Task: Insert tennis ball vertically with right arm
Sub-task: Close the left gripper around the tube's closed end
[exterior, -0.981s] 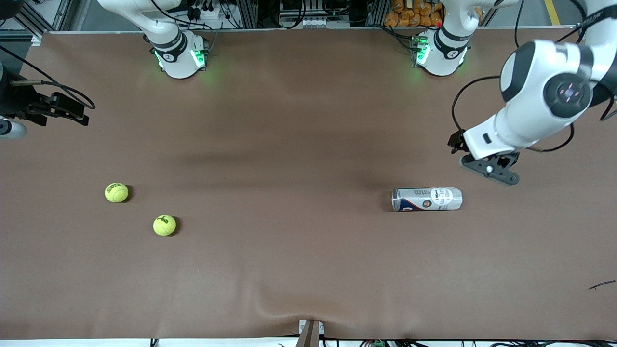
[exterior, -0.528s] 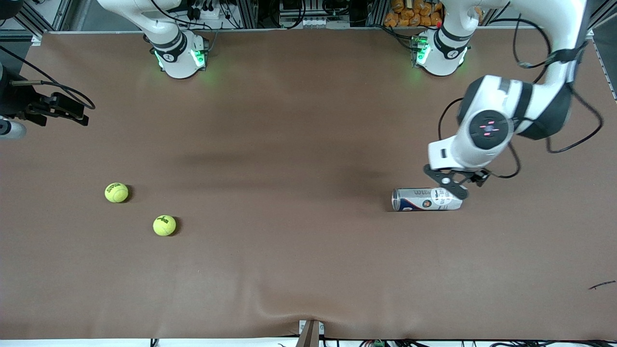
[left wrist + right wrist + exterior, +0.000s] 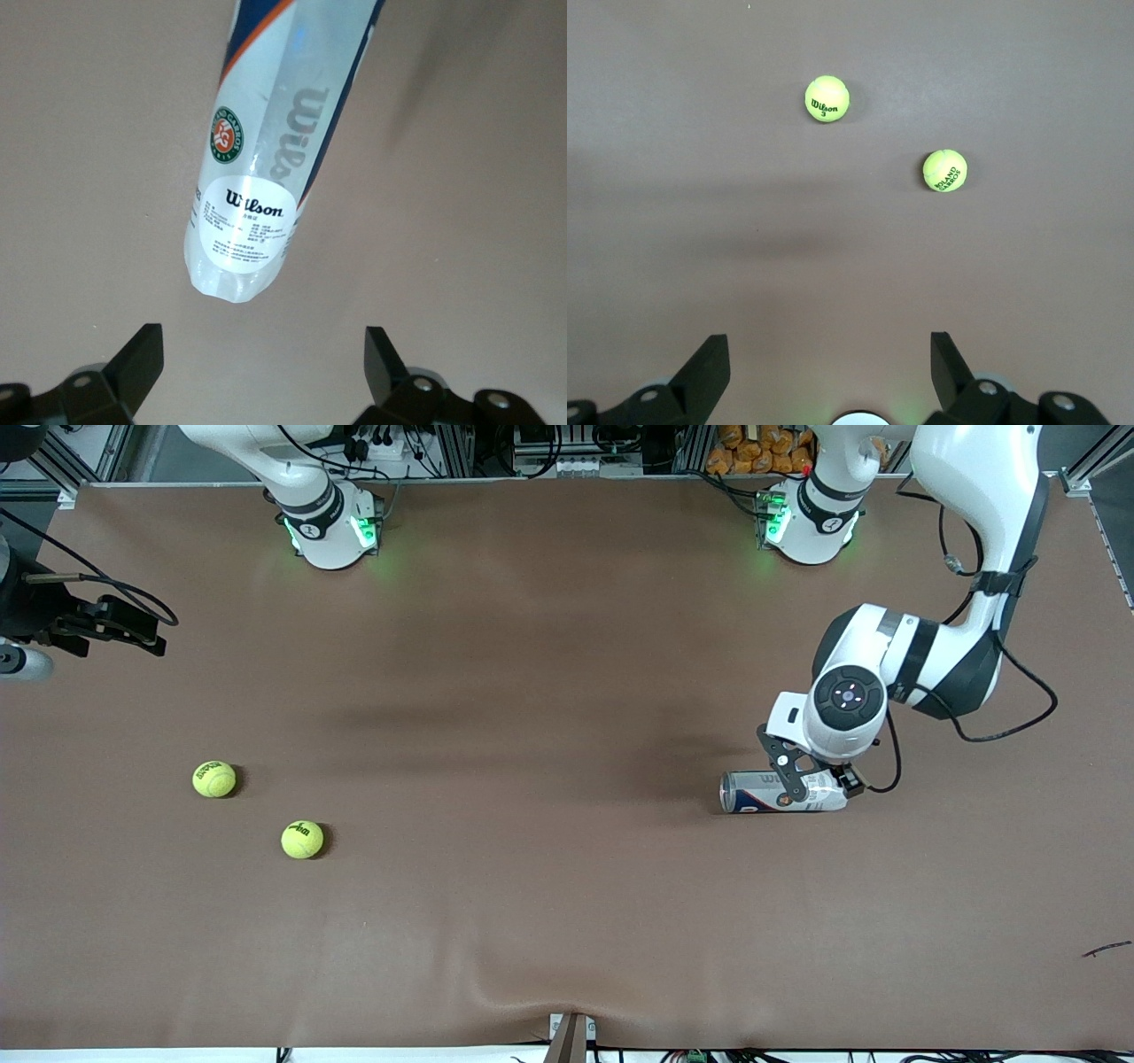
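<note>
**Left gripper over the can, both balls on the table**

So, quick rundown, seen from the front camera. Two yellow tennis balls sitting on the brown table cover (image 3: 549, 886) toward the right arm's end: Wilson-marked ball (image 3: 302, 839) nearer the camera, Roland Garros-marked ball (image 3: 213, 779) a bit farther from it and closer to the table's edge. Well apart from each other, neither touched by anything.

Over at the left arm's end, a clear Wilson ball can (image 3: 784, 791) lying on its side, long axis running along the table. Blue and orange stripes, a Roland Garros badge and a round white sticker visible in the left wrist view (image 3: 252, 168).

Left gripper (image 3: 811, 779) right over the can, around its end nearest the left arm's side of the table. Jaws spread wide, one fingertip (image 3: 142, 354) showing on each side of the wrist picture, the can's rounded end between them but apart from both. Nothing pinched.

Right gripper (image 3: 133, 633) parked way out at the table's edge at the right arm's end, waiting. Jaws spread wide too, fingertips (image 3: 709, 359) well apart in its wrist view, nothing between them but bare cover, with both balls (image 3: 827, 97) (image 3: 944, 170) lying on the cover out ahead of them.
</note>
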Controlling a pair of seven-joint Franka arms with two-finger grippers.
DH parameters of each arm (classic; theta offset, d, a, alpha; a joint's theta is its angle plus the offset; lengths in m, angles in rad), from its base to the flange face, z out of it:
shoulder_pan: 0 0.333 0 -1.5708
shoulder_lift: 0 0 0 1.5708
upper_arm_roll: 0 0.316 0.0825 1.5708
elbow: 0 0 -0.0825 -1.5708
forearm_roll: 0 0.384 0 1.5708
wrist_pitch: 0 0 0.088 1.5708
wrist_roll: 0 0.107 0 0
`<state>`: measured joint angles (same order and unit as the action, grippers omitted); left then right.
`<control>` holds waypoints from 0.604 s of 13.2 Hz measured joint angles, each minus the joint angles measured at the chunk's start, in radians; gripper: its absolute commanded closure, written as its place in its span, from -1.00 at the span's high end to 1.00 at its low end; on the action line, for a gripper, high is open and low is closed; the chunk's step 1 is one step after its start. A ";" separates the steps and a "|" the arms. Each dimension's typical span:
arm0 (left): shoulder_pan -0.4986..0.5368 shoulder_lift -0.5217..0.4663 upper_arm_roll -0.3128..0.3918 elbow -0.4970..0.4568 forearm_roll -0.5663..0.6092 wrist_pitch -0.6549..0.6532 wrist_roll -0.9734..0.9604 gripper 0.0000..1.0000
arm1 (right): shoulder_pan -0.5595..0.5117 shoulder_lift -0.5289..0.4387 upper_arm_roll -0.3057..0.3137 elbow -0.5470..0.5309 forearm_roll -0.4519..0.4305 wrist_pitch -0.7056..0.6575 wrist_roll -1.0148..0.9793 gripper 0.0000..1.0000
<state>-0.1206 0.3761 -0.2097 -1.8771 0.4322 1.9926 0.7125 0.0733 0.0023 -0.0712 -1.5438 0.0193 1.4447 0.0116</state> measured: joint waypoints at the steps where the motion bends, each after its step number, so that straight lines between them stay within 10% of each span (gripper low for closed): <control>1: -0.001 0.010 -0.001 0.000 0.014 0.002 0.010 1.00 | 0.000 0.000 0.000 0.000 0.000 0.000 0.000 1.00; 8: -0.005 0.115 -0.002 -0.001 0.157 0.090 0.017 1.00 | -0.002 0.000 -0.004 0.002 0.000 0.006 0.000 1.00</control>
<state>-0.1260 0.4910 -0.2119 -1.8782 0.5891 2.0829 0.7296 0.0712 0.0021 -0.0748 -1.5420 0.0193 1.4504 0.0116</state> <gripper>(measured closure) 0.000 0.000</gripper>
